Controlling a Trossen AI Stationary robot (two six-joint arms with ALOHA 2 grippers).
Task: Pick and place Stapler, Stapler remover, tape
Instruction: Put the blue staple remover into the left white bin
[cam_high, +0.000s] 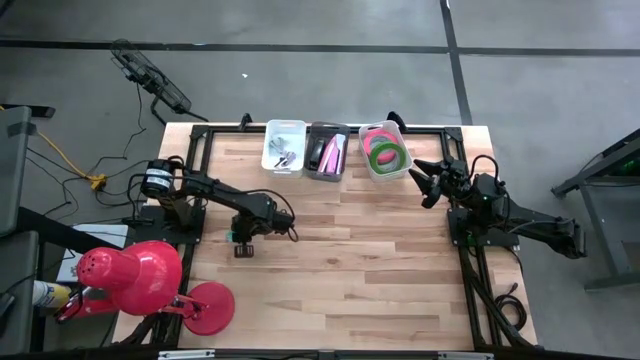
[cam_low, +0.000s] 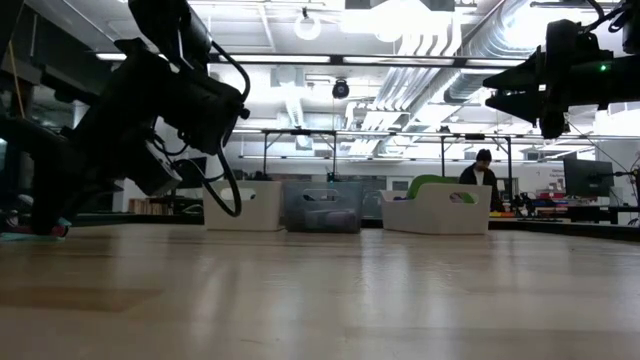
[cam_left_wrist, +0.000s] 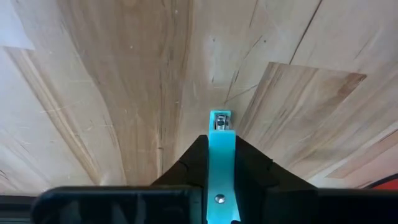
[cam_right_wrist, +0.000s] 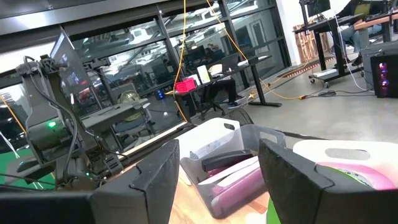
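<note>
Three bins sit in a row at the far edge of the wooden table (cam_high: 340, 260): a white bin (cam_high: 284, 147) on the left w/ small metal items, a grey bin (cam_high: 327, 150) in the middle w/ pink/purple and dark tools, and another white bin (cam_high: 386, 150) on the right.

The tape (cam_high: 385, 150) lies in that right bin: green rolls and a pink-red one stacked together, overlapping. In the low view a green roll edge (cam_low: 437, 184) pokes above the bin rim.

The right gripper (cam_high: 428, 180) hangs above the table just beside the tape bin, fingers spread apart, nothing between them; the right wrist view shows its two dark fingers (cam_right_wrist: 155, 180) wide apart w/ the grey bin between them.

The left gripper (cam_high: 243, 244) is low over the table's left-centre, well apart from the bins. In the left wrist view the fingers are clenched on a thin teal tool (cam_left_wrist: 221, 162) w/ a metal tip, pointing down at bare wood.

A red desk lamp (cam_high: 135, 280) sits at the table's near-left corner. A person (cam_low: 483, 175) shows far behind the table in the low view.
</note>
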